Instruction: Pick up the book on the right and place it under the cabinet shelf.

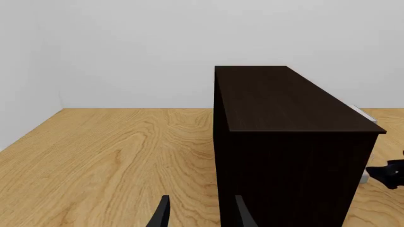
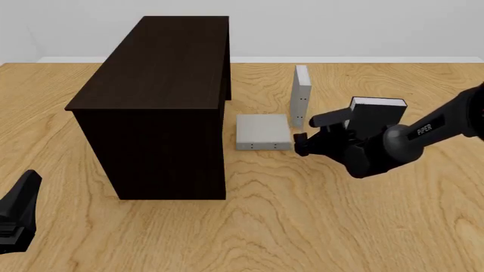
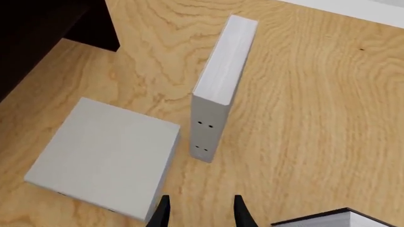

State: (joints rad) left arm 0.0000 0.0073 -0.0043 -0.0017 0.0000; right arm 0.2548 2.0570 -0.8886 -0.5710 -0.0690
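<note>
A wooden tabletop (image 2: pixel 318 226) holds a large, nearly black cabinet shelf (image 2: pixel 155 102) left of centre. To its right are three books: a grey one lying flat (image 2: pixel 262 131) just beside the cabinet, an upright grey book (image 2: pixel 301 95) with small dark dots on its spine, and a black-covered book (image 2: pixel 376 116) standing further right, partly hidden by the arm. The right gripper (image 3: pixel 198 213) hovers low between the flat book and the upright one, jaws slightly apart and empty, touching nothing. The left gripper (image 1: pixel 198 215) sits idle near the cabinet's near corner, jaws parted and empty. This looks like the approach step; next the right jaws would need to line up across the upright book's thin sides and close.
</note>
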